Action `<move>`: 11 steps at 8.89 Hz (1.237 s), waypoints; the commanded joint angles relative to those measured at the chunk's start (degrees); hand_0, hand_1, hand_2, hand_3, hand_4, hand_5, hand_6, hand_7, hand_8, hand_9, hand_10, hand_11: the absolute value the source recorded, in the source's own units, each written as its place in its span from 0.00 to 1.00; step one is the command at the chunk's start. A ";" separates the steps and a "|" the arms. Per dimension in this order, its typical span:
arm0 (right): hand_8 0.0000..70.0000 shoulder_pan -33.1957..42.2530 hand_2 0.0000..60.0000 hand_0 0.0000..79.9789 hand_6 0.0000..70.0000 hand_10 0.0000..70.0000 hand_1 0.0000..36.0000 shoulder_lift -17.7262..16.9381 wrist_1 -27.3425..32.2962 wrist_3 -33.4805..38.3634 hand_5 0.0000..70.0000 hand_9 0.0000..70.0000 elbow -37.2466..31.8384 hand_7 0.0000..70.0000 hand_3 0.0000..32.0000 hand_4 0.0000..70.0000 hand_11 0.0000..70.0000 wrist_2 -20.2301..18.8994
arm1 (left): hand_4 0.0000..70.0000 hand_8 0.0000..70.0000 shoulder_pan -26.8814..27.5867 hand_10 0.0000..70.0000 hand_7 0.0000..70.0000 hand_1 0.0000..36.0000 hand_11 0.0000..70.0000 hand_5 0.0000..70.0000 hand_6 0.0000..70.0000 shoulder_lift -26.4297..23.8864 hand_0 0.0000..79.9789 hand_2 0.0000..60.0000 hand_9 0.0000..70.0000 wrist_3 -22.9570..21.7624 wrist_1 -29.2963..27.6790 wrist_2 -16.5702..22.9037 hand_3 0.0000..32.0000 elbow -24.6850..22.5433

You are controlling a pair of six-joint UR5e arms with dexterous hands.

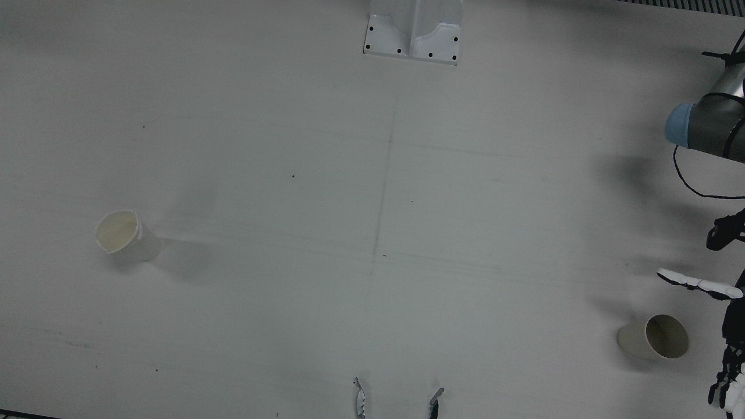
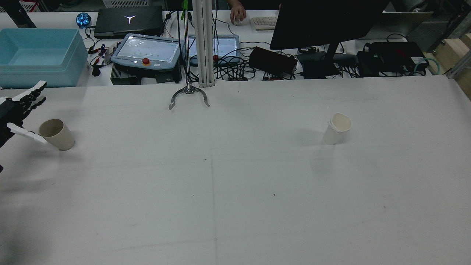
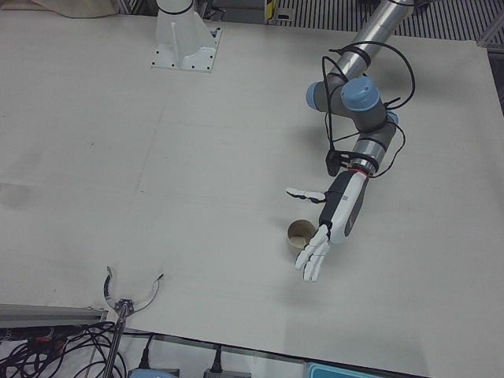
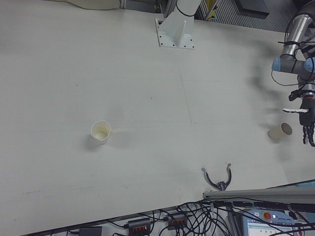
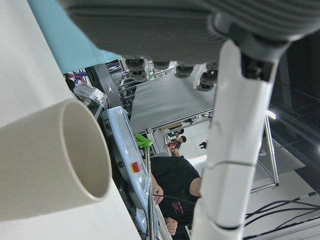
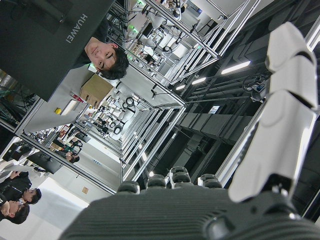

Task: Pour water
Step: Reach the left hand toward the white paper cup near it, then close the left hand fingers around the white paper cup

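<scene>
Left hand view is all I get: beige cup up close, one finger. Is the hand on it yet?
Observer: No. The left hand is open; the front view shows the beige cup just outside it, not yet between thumb and fingers.
Operator: Cup upright?
Observer: Yes, the rear view shows it standing, mouth up.
Operator: Where's the other cup?
Observer: The white cup stands far across the table, on the right arm's half.
</scene>
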 commanded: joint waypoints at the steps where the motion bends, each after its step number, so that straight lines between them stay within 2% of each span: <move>1: 0.04 -0.81 0.28 0.59 0.10 0.00 0.47 0.01 0.00 0.00 0.08 0.03 -0.03 0.06 0.11 0.00 0.00 0.01 | 0.23 0.00 0.18 0.07 0.01 0.42 0.14 0.00 0.05 -0.02 0.98 0.00 0.00 -0.15 -8.13 -0.26 0.00 9.70; 4: 0.05 -1.08 0.29 0.59 0.11 0.00 0.47 -0.07 -0.08 0.17 0.08 0.03 0.14 0.07 0.11 0.00 0.00 -0.07 | 0.22 0.00 2.64 0.06 0.00 0.45 0.13 0.00 0.05 -0.55 1.00 0.00 0.00 0.38 -11.75 -0.43 0.00 14.29; 5: 0.05 -1.08 0.28 0.59 0.12 0.00 0.47 -0.16 -0.17 0.17 0.08 0.03 0.14 0.09 0.11 0.00 0.00 -0.16 | 0.22 0.00 2.99 0.06 0.00 0.42 0.13 0.00 0.05 -0.64 0.99 0.00 0.00 0.38 -11.84 -0.43 0.00 14.65; 6: 0.05 -1.08 0.29 0.59 0.11 0.00 0.47 -0.16 -0.17 0.26 0.08 0.03 0.23 0.08 0.11 0.00 0.00 -0.16 | 0.23 0.00 4.65 0.06 0.00 0.44 0.13 0.00 0.05 -0.72 1.00 0.00 0.00 0.38 -11.93 -0.43 0.00 14.74; 8: 0.04 -1.08 0.28 0.59 0.12 0.00 0.46 -0.16 -0.52 0.35 0.08 0.02 0.49 0.08 0.11 0.00 0.00 -0.16 | 0.25 0.00 5.10 0.06 0.01 0.45 0.13 0.00 0.06 -2.91 1.00 0.00 0.00 0.38 -10.88 -0.52 0.00 14.92; 9: 0.05 -0.99 0.28 0.59 0.12 0.00 0.46 -0.16 -0.52 0.35 0.08 0.02 0.49 0.08 0.10 0.00 0.00 -0.16 | 0.25 0.00 6.24 0.06 0.01 0.49 0.14 0.00 0.07 -4.40 1.00 0.00 0.00 0.38 -10.27 -0.52 0.00 15.27; 11: 0.05 -0.99 0.28 0.59 0.12 0.00 0.45 -0.16 -0.52 0.35 0.08 0.02 0.41 0.08 0.09 0.00 0.00 -0.25 | 0.26 0.00 6.25 0.07 0.02 0.51 0.14 0.00 0.08 -6.00 1.00 0.00 0.00 0.20 -9.12 -0.52 0.00 15.80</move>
